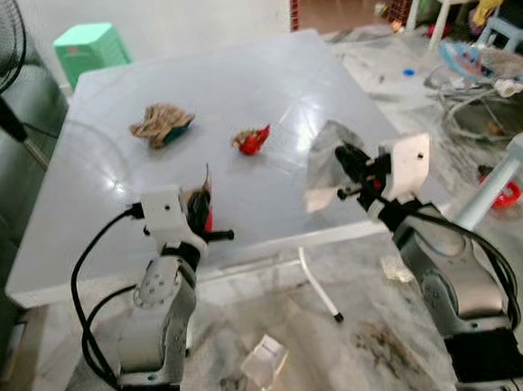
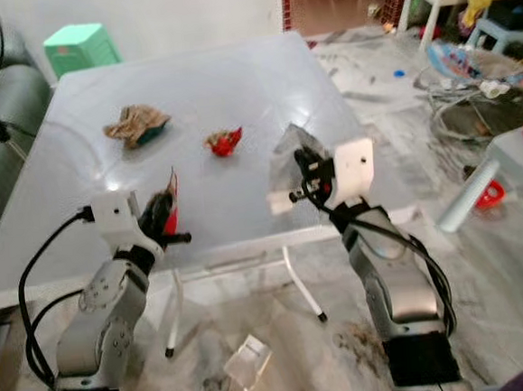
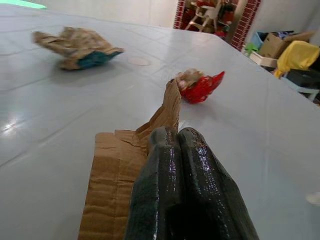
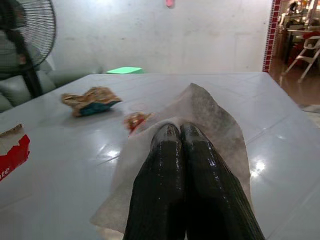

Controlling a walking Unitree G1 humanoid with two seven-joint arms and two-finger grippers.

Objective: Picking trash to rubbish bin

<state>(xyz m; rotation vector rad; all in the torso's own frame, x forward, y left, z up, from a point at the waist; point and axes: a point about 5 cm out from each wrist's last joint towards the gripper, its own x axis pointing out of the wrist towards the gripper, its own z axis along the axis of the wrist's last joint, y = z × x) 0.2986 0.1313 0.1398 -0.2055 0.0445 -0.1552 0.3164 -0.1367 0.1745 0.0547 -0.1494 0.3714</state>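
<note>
You are holding a torn cardboard scrap (image 1: 204, 200) pinched in the closed left gripper (image 1: 211, 219) fingers at the bench (image 1: 235, 89) edge. The right gripper (image 1: 348, 172) fingers are clamping a tissue (image 1: 324, 159). The crumpled wrapper (image 1: 160, 124) and red wrapper (image 1: 254, 141) are lying at twelve o'clock, the latter between both arms.

On the table (image 1: 263, 96), a crumpled wrapper (image 1: 160, 124) lies left of a scrap (image 1: 253, 141).
</note>
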